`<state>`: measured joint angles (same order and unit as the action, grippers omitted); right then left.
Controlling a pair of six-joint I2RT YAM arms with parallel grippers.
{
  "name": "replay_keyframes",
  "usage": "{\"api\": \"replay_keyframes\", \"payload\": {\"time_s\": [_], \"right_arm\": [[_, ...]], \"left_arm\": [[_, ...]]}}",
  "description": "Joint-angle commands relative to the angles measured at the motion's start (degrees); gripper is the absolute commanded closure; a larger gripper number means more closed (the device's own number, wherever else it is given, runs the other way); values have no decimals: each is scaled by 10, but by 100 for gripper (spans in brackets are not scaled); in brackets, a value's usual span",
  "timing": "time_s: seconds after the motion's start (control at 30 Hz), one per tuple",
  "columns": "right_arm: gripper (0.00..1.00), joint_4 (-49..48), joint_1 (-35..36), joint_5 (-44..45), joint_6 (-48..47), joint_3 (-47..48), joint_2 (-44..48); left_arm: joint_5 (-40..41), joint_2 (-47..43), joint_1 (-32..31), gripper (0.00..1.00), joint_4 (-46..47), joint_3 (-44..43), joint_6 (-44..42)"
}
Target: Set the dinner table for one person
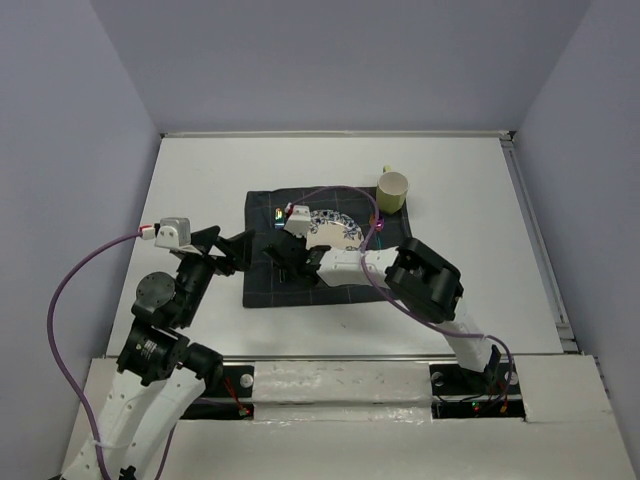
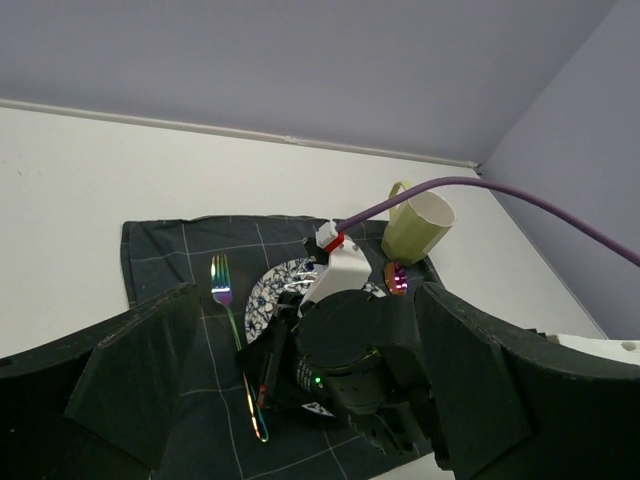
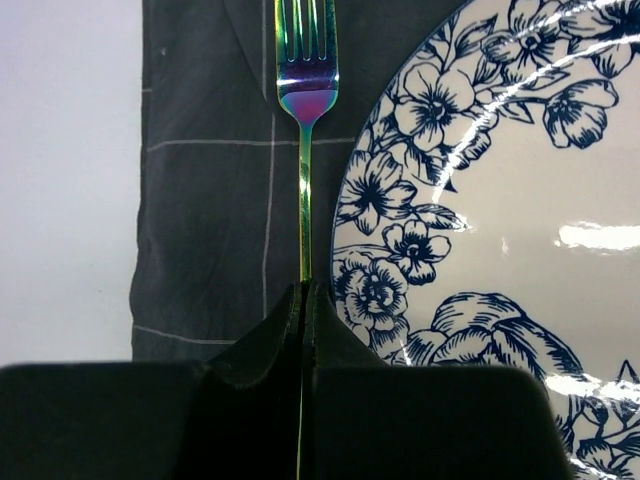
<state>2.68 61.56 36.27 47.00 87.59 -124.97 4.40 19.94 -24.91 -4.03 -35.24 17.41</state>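
The white dinner table (image 1: 200,170) carries a dark navy grid cloth (image 1: 265,290). On the cloth sit a blue-flowered white plate (image 1: 335,228) and an iridescent fork (image 3: 306,100). The fork runs along the plate's left side (image 3: 480,230) with its tines pointing away from the arms. My right gripper (image 3: 303,290) is shut on the fork's handle; it shows in the top view (image 1: 282,258) too. My left gripper (image 1: 238,250) is open and empty, just off the cloth's left edge and facing the right gripper. In its wrist view the fork (image 2: 225,300) and the plate (image 2: 268,295) show between its fingers.
A yellow-green cup (image 1: 392,190) stands at the cloth's far right corner, with a small iridescent utensil end (image 1: 378,225) beside it. A purple cable (image 1: 340,190) arcs over the plate. Lavender walls bound the table on three sides.
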Motion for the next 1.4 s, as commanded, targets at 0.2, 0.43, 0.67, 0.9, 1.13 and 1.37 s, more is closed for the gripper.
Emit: {"api": "replay_keyframes", "payload": {"time_s": [0.2,0.43,0.67,0.9,1.13,1.37], "right_arm": [[100,1,3,1,8,46,-25],[100,7,9,-1,-4,63,-33],[100,26,15,-16,-8,91,-57],[100,36,15,-4,15,66,-39],[100,51,20,-5,34,64,-38],[67,53,20,-9,29,73,-37]], "left_arm": [[1,-11,-6,1,36,-4,-4],[0,-10,-6,1,36,-4,-4],[0,-9,-6,1,36,-4,-4],[-4,-2,-5,1,36,-4,-4],[-5,0,-5,1,36,-4,-2],[1,-2,-5,1,36,-4,-3]]}}
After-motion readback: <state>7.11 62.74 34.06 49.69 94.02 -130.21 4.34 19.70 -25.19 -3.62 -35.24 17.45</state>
